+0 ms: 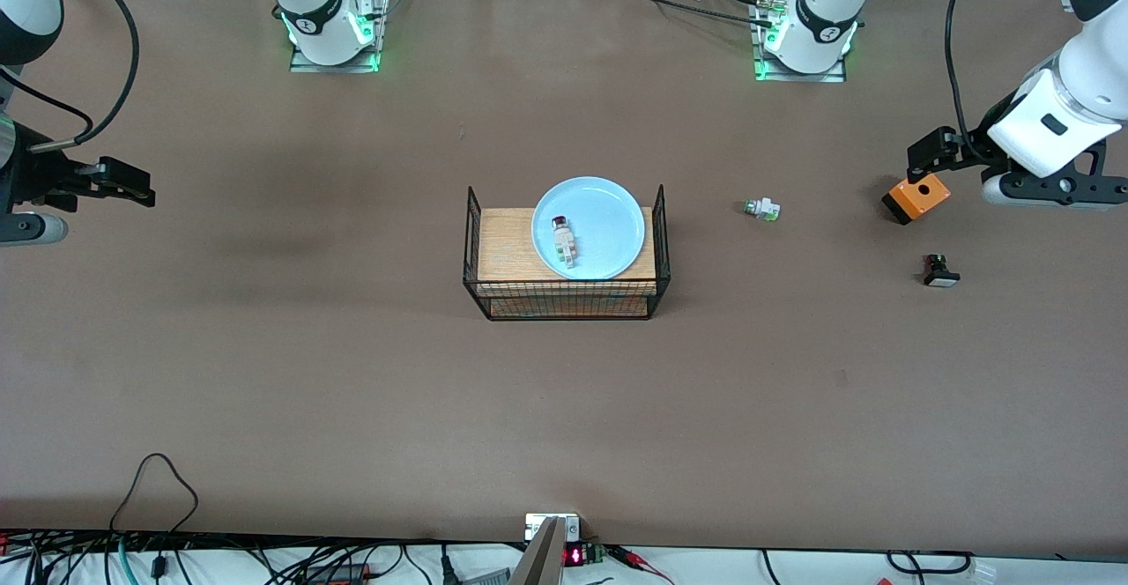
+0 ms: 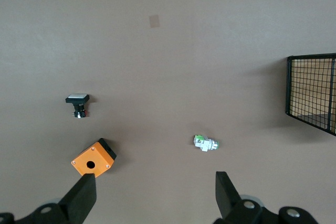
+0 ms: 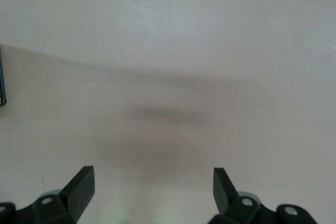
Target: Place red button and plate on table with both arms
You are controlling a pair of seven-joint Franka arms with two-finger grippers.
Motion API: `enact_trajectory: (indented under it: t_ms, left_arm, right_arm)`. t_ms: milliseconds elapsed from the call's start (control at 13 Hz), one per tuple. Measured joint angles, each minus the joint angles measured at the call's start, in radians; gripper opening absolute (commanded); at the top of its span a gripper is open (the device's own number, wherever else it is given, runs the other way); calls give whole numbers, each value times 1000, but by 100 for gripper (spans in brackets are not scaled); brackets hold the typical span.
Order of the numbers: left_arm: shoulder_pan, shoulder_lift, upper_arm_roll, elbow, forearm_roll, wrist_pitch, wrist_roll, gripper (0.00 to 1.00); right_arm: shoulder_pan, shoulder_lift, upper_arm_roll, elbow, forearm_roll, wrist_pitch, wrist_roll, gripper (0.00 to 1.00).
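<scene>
The light-blue plate (image 1: 610, 215) rests on top of the wire-framed wooden shelf (image 1: 502, 246) at the middle of the brown table (image 1: 352, 373). The red button (image 1: 562, 238) lies on its side in the plate, its dark red cap toward the robots' bases. My left gripper (image 1: 927, 155) is open and empty, up over the table at the left arm's end, just above an orange box; its wrist view shows the open gripper (image 2: 155, 195) with the orange box, two small pieces and the shelf's edge below. My right gripper (image 1: 123, 181) is open and empty over the right arm's end, as its wrist view (image 3: 152, 190) also shows.
An orange box with a round hole (image 1: 916, 200) (image 2: 93, 158), a black-bodied white-capped button (image 1: 940, 271) (image 2: 77, 102) and a white piece with a green tip (image 1: 761, 209) (image 2: 205, 143) lie on the table between the shelf (image 2: 315, 90) and the left arm's end.
</scene>
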Motion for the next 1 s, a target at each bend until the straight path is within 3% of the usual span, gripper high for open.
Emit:
enact_trajectory:
  t_ms: [767,997]
  left_arm:
    - [1,11,-3,15,19,-7,0,100]
    - [-3,11,-48,54,11,-40,-2,100]
  right_arm:
    - [0,0,0,0,0,0,0,100]
    - [0,0,0,0,0,0,0,100]
